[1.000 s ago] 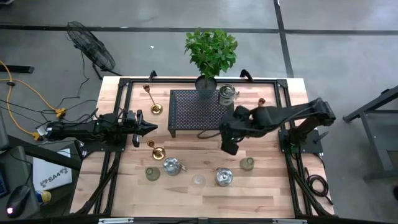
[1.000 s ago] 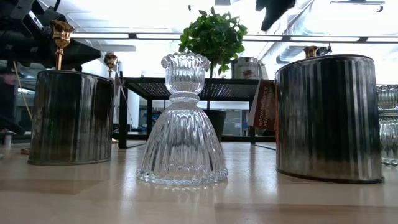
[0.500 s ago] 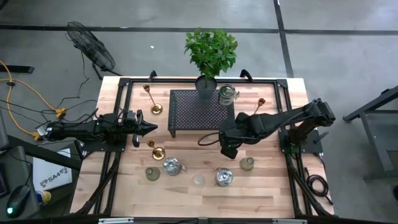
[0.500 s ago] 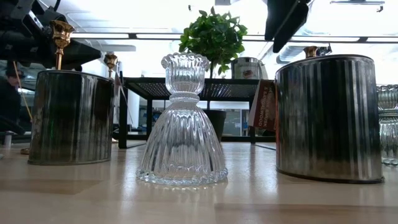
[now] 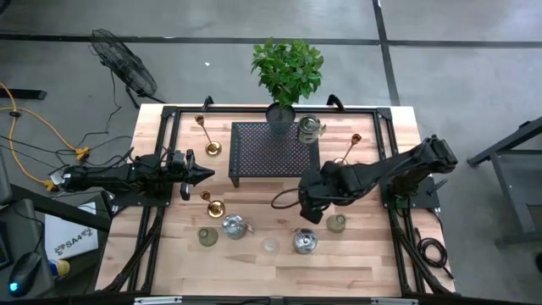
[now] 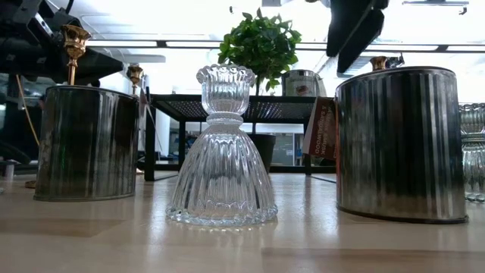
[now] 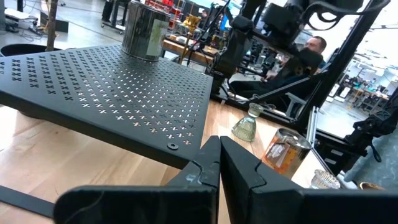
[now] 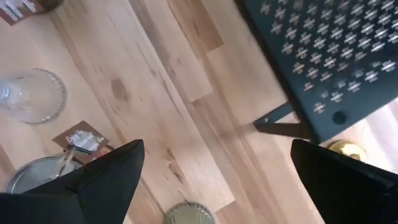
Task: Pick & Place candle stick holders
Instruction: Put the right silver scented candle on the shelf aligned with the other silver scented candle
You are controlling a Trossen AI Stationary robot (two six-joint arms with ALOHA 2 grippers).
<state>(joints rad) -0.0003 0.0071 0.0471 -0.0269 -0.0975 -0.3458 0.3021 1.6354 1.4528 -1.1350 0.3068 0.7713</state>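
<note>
Landmark: black perforated stand (image 5: 273, 152).
- Silver holder (image 5: 309, 130): upright on stand's far right corner.
- Brass sticks: left of stand (image 5: 208, 135), right (image 5: 351, 146), near left front corner (image 5: 212, 203).
- Front of stand: greenish (image 5: 207, 236), silver (image 5: 234, 226), clear glass (image 5: 270, 246), silver (image 5: 304, 241), greenish (image 5: 336, 223).

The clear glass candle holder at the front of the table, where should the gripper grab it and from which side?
Probably from straight above. The clear glass holder stands upright, flaring from a ribbed cup into a wide bell base. The narrow neck just under the cup looks the best spot: fingers can close there, and the cup's flare above should stop slipping. The right gripper, fingers open, hovers nearby, up-table of it; shiny silver holders flank it.
</note>
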